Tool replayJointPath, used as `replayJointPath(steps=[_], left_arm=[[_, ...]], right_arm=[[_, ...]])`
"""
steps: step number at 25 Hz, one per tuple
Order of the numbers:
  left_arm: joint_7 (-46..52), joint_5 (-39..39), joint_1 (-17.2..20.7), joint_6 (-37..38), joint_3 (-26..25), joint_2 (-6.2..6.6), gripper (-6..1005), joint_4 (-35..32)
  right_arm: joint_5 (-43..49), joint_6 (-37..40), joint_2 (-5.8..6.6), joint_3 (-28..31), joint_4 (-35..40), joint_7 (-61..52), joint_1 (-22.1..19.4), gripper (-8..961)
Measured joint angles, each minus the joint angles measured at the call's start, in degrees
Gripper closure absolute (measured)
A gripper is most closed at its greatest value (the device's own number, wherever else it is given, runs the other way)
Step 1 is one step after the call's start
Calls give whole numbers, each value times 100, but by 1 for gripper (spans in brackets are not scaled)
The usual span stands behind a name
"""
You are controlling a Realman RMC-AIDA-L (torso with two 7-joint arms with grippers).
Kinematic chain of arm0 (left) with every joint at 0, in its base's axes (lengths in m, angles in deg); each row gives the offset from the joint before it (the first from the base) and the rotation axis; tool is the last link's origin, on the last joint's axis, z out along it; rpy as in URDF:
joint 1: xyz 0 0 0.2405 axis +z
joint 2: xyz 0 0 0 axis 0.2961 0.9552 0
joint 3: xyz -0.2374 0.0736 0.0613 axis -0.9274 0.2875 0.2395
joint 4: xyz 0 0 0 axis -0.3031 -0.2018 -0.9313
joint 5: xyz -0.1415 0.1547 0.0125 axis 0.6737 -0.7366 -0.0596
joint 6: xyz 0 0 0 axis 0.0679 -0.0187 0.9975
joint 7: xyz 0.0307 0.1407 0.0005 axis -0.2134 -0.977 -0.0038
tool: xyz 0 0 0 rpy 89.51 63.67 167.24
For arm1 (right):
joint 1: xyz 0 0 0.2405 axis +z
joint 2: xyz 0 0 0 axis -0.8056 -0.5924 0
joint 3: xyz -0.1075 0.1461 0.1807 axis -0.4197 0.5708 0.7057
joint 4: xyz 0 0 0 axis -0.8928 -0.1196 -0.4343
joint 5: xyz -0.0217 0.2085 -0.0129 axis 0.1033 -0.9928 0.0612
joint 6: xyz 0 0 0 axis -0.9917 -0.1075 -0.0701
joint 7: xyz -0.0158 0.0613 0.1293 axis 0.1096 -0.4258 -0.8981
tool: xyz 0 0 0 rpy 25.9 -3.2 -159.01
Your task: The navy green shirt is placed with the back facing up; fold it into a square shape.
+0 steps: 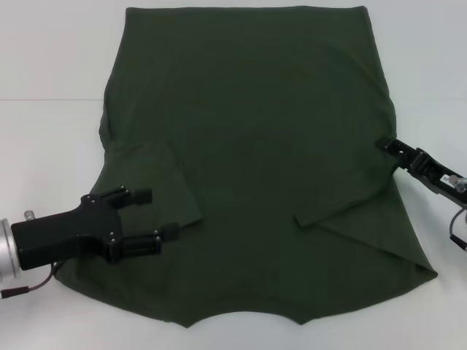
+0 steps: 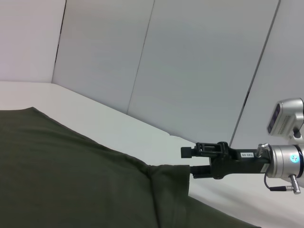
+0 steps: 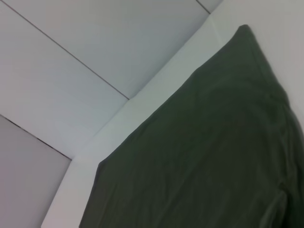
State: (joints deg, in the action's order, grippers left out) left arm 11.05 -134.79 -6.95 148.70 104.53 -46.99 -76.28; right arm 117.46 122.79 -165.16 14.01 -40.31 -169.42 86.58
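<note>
Two black grippers flank the navy green shirt (image 1: 255,146), spread flat on the white table (image 1: 44,44). Left gripper (image 1: 157,215) gapes empty over a folded-in sleeve; right gripper (image 1: 384,144) meets the side edge, grip unclear. Limp, light cloth; pinch edges.

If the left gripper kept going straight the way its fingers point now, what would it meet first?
The left gripper, open over the plain dark olive-green cloth shirt, points toward the robot's right. It would likely meet the edge of the folded-in sleeve first, if it travels low enough; its height is unclear.
</note>
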Motion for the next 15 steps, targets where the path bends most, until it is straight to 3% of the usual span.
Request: replayJointPath(steps=[15], left_arm=[[0,58,27,34,0,0,80,2]], right_arm=[[-4,-239,-3,-3,-178,3,145,148]])
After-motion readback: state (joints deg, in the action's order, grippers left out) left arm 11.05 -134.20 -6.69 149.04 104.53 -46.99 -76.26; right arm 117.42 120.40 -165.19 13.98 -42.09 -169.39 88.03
